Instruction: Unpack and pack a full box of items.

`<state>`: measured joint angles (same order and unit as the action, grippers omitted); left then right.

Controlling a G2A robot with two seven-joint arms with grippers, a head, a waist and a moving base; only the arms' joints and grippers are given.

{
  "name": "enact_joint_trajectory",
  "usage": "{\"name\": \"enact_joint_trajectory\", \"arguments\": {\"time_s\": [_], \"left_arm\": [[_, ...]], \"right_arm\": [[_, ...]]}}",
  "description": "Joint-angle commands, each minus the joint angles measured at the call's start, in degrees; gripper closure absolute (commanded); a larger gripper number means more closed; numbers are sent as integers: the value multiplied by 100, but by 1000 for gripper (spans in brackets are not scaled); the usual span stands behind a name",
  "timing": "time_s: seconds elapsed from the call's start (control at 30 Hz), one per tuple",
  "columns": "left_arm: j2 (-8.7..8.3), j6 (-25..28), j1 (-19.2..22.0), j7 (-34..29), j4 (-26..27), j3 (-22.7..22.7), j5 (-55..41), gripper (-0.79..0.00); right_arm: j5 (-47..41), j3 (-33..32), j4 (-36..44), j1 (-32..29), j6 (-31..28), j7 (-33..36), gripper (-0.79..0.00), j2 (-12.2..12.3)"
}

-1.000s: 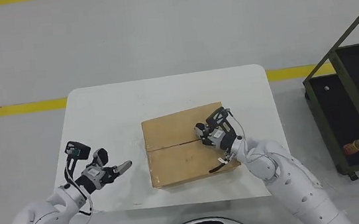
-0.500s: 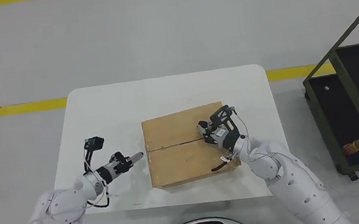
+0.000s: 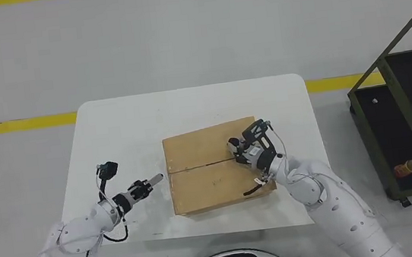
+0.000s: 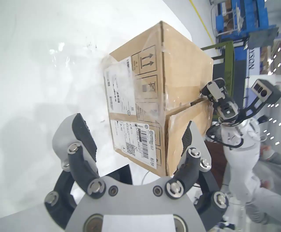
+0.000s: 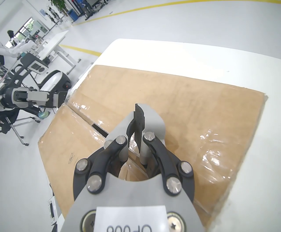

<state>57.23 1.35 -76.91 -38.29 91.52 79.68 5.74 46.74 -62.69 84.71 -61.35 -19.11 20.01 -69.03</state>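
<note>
- The taped cardboard box sat closed on the white surface, beneath the right jaws and just ahead of the left jaws.
- The right jaws were pressed together, tips at the box's top seam.
- The left jaws stood apart, empty, short of the box's side.

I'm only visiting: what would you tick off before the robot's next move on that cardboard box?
1. Box sits wholly on the table: ok.
2. Top flaps open: not ok, both lie shut.
3. Right gripper at the seam between the flaps, fingers together: ok.
4. Left gripper open beside the box's labelled side, not touching it: ok.
5. Tape along the seam cut through: cannot tell.
6. What is inside: cannot tell, hidden.
</note>
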Motion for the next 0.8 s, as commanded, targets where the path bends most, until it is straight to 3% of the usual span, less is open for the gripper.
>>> {"name": "enact_joint_trajectory", "arguments": {"time_s": [0.0,0.37,0.77], "left_arm": [[36,-215,105,25,-240,-121,-208,-785],[270,-630,656,345,-1139,-512,-1726,-785],[389,-608,681,240,-1497,-365,-3240,-785]], "right_arm": [[-5,-1,-10,5,-14,0,0,-3],[-19,-16,25,-53,10,34,0,-16],[6,-3,39,-39,11,68,0,-37]]}}
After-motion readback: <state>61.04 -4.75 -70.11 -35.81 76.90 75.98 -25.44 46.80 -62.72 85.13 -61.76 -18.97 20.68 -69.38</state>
